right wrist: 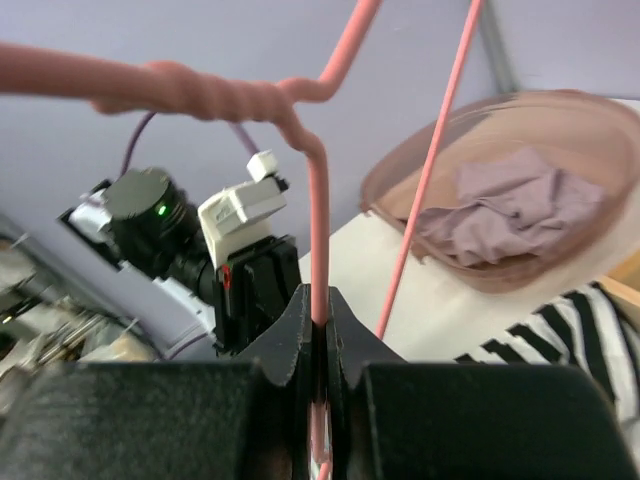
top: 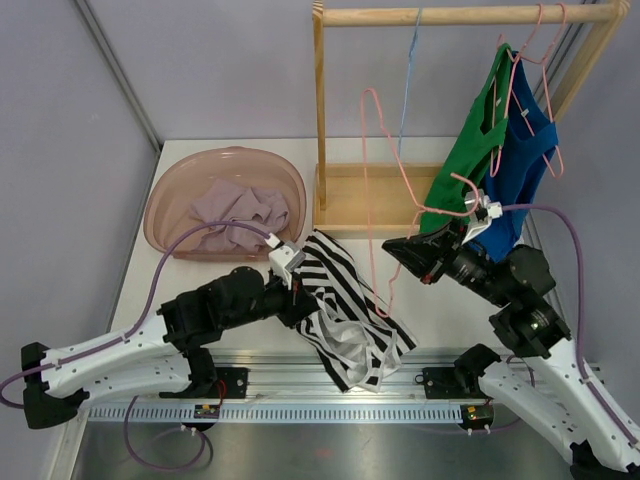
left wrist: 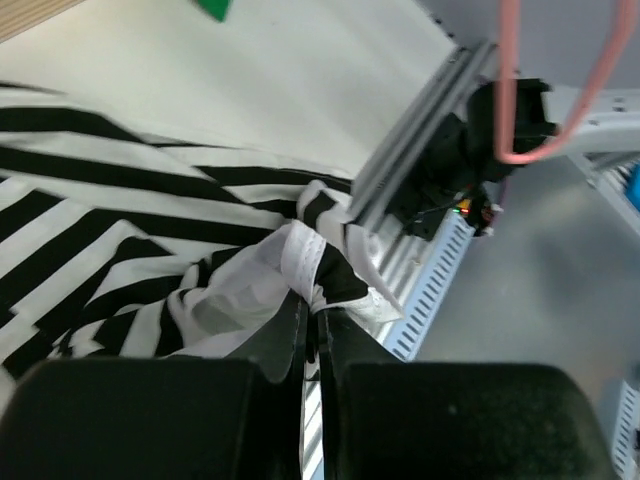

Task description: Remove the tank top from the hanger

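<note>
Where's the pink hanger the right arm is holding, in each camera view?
Top external: pink hanger at centre, in front of the wooden rack.
Left wrist: hanger upper right, a loop of wire.
Right wrist: hanger rises from bottom centre, twisted neck across top left.
Shared landmark: striped tank top.

A wooden rack [top: 460, 15] stands at the back of the white worktop [top: 435, 325]. A green top [top: 470, 150] and a blue top [top: 525, 140] hang touching each other from the right end of the rack's top bar, and a thin light-blue wire [top: 408, 80] hangs from the bar to their left. Left of the rack sits a see-through pink basin [top: 190, 185] holding crumpled lilac cloth [top: 240, 215].
</note>
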Tool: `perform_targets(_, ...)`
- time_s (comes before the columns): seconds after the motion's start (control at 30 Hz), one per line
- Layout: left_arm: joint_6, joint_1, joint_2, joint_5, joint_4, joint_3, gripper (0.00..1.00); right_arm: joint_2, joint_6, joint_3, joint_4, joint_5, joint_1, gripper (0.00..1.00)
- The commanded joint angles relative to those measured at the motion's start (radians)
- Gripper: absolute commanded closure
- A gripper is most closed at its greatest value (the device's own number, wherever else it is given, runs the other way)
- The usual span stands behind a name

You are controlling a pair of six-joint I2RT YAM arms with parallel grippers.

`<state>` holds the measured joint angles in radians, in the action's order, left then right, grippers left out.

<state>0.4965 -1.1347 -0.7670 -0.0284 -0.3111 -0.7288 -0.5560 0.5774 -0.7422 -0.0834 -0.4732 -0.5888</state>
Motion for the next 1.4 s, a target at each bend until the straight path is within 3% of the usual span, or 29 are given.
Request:
perform_targets(0.0,0.039,-0.005,-0.011,0.24,-0.097,-0.05,1.0,0.01,-0.143,-0.205,0.317,0.239,-0.006,1.0)
perform_targets(0.1,0.08,-0.005,-0.002,0.389,-0.229,-0.086,0.98,0.024,-0.18,-0.274,0.52,0.336,-0.006,1.0)
perform_targets(0.23,0.093,-0.005,0.023,0.478,-0.33,-0.118,0.83,-0.033,-0.188,-0.41,0.793,0.438,-0.006,1.0)
perform_targets(0.4,0.109,-0.005,0.047,0.516,-0.443,-0.167,0.11,-0.116,-0.211,-0.581,0.922,0.531,-0.006,1.0)
perform_targets(0.43,0.111,-0.007,0.055,0.522,-0.453,-0.175,0.01,-0.12,-0.215,-0.598,0.933,0.55,-0.006,1.0)
perform_targets(0.67,0.088,-0.005,0.061,0.507,-0.565,-0.254,0.01,-0.368,-0.333,-0.746,0.93,0.721,-0.006,1.0)
perform_targets(0.83,0.038,-0.007,0.049,0.509,-0.614,-0.291,0.01,-0.557,-0.392,-0.896,0.915,0.739,0.018,1.0)
perform_targets(0.93,0.005,-0.007,0.081,0.513,-0.603,-0.274,0.01,-0.646,-0.398,-0.996,0.909,0.641,0.122,1.0)
perform_targets(1.0,-0.015,-0.007,0.106,0.499,-0.585,-0.239,0.01,-0.717,-0.389,-1.081,0.924,0.483,0.243,1.0)
perform_targets(1.07,-0.026,-0.007,0.139,0.492,-0.557,-0.212,0.01,-0.796,-0.395,-1.178,0.941,0.412,0.277,1.0)
perform_targets(1.37,-0.023,-0.007,0.209,0.481,-0.531,-0.172,0.01,-1.171,-0.427,-1.698,1.119,0.341,0.357,1.0)
